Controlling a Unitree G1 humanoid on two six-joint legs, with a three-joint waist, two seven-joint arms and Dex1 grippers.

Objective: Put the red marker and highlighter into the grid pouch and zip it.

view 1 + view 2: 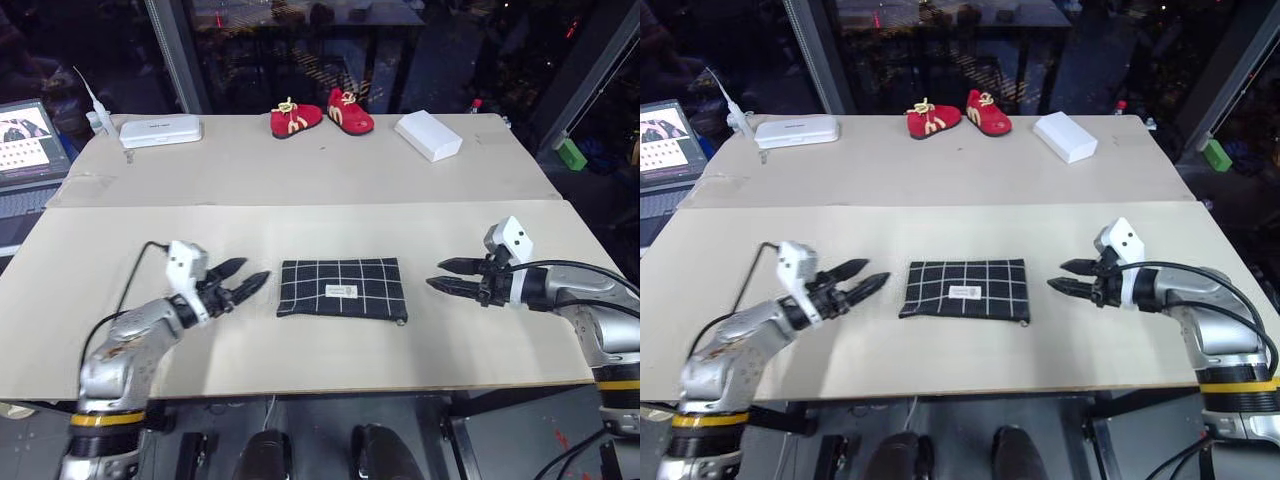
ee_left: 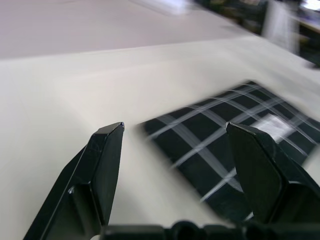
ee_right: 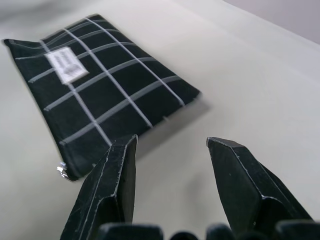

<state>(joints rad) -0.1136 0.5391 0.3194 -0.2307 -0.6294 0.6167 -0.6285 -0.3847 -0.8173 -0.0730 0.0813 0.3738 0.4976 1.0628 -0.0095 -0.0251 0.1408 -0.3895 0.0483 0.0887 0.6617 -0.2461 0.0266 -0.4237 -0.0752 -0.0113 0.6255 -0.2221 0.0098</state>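
Label on pouch: the grid pouch (image 1: 342,289) carries a small white label near the middle of its near half; there is dark print on it, too small to read.

Other writing: the white box (image 1: 160,131) at the back left of the worktop (image 1: 250,170) has a faint mark on its top that I cannot make out. The laptop (image 1: 25,150) off the left edge shows a lit screen whose content cannot be read.

Pouch position: it lies flat on the near part of the worktop, about midway between the two hands and touching neither.

Pouch axis: its long side runs left to right, parallel to the near edge of the worktop. A small metal piece shows at its near right corner.

Left hand (image 1: 241,279): fingers spread wide with nothing between them, tips pointing toward the left short end of the pouch and just short of it.

Right hand (image 1: 446,275): fingers apart and holding nothing, tips pointing toward the right short end of the pouch, a little farther off.

Back of worktop: a pair of small red shoes (image 1: 320,117) with yellow laces sits at the far edge, and a plain white block (image 1: 428,135) lies to their right.
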